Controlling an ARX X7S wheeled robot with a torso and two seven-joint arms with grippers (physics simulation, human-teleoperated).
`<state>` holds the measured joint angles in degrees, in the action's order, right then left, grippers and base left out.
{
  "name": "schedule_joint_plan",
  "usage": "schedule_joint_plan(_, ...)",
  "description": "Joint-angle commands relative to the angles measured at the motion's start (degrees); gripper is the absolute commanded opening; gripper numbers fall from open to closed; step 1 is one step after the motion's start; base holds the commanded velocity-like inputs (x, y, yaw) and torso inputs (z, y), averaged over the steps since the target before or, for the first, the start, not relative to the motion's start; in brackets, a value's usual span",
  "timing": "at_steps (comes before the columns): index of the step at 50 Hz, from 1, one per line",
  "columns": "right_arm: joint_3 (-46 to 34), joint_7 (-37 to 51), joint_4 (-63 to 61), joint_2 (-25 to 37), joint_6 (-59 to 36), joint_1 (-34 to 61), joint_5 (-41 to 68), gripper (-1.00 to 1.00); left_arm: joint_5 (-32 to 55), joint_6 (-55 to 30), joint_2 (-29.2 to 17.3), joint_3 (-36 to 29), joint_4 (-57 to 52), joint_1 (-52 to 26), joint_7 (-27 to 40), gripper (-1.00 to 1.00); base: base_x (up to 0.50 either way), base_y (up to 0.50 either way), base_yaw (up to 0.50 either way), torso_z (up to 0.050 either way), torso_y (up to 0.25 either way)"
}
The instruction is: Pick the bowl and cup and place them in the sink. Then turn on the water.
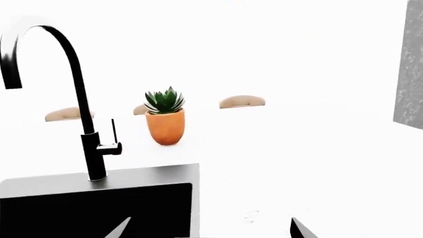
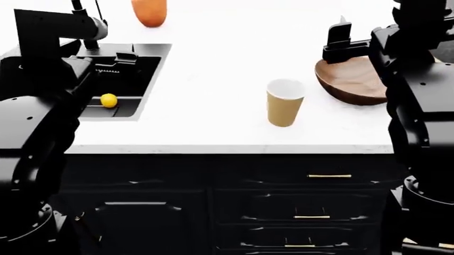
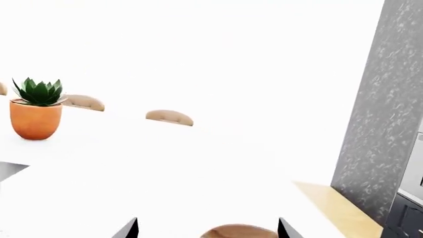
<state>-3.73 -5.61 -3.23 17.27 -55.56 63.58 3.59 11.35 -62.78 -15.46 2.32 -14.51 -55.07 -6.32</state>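
Matte-black two-arm robot, simulator render.
Left arm (image 2: 35, 122): thick rounded black segments with small dark screw dots, a blocky upper link, matte black joints near the wrist. Right arm (image 2: 422, 101): the same bulky black shells, ringed joints, faint pale highlights on the edges. Left gripper (image 1: 208, 229) and right gripper (image 3: 206, 229): only thin, dark, wedge-shaped finger tips show in the wrist views. No cables or markings legible.

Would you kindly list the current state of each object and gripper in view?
bowl: upright on the counter, empty
cup: upright, empty, free of both grippers
sink: dry, holds a small yellow ball
faucet: no water running
left gripper: open
right gripper: open, above the bowl
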Motion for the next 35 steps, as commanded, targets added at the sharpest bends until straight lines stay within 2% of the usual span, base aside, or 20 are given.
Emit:
schedule_joint_plan(1, 1.14, -0.37, -0.39, 0.00, -0.06, -0.76, 1.11, 1.00, 0.43, 2.12, -0.27, -0.63, 0.82, 1.25, -0.86, 1.00, 0.16, -0.48, 0.00, 0.000, 0.000)
schedule_joint_plan(35, 0.90, -0.07, 0.20, 0.19, -0.45, -0.65, 1.80, 1.00, 1.29, 1.10, -0.80, -1.40, 0.26, 0.74, -0.56, 1.00, 0.16, -0.50, 0.00, 0.000, 0.000)
